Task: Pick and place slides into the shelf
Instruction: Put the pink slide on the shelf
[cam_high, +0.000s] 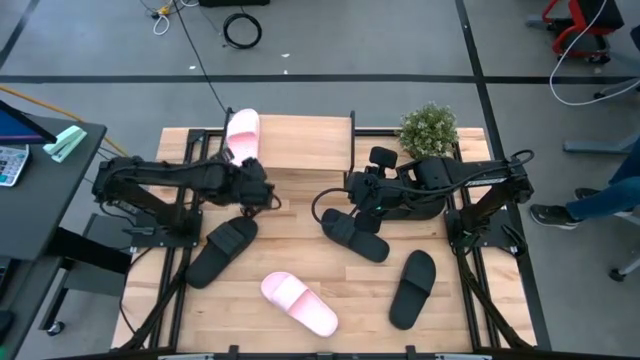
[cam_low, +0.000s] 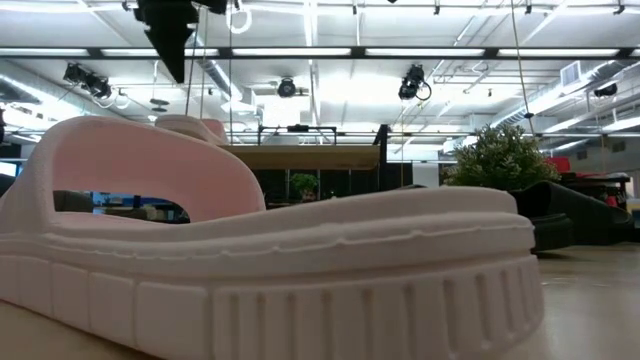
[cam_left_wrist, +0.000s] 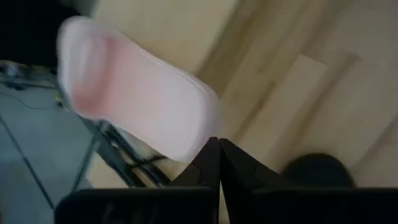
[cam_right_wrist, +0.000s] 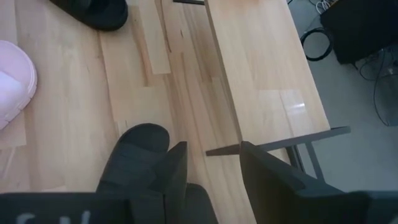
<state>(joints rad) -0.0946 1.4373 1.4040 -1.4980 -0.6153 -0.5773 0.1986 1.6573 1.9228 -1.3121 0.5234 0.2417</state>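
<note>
Main risk on the shelf (cam_high: 300, 140) itself: pale pink slide (cam_high: 243, 133) parked at the board's left end, apparently reaching the far edge, floor visible past it in the left wrist view. Likely to tip off the back with one nudge from the left gripper (cam_high: 260, 190), hanging just beside the slide's near end. Fingers there pressed together, nothing visible between them.

Second risk at the right gripper (cam_right_wrist: 211, 149) — fingers apart, high over the table next to a black slide (cam_right_wrist: 137, 155), one finger above the sole's edge rather than astride it. Easy to close on thin air or on a strap edge alone, then drop the load on the way up. In the high view two black slides (cam_high: 355, 235) appear to overlap there, so also a chance of dragging the second one along. Shelf's metal leg close by in the right wrist view; could snag on a careless lift.

Third: both arms stretched in toward the table's middle, wrists near each other — a clash looks possible should both head for the board together.

Well apart from the shelf, on the tabletop: another black slide (cam_high: 222, 250) at the left, one more black slide (cam_high: 413, 288) at the right, second pink slide (cam_high: 298, 303) near the front edge. Small plant (cam_high: 430, 128) beside the shelf's right end.
</note>
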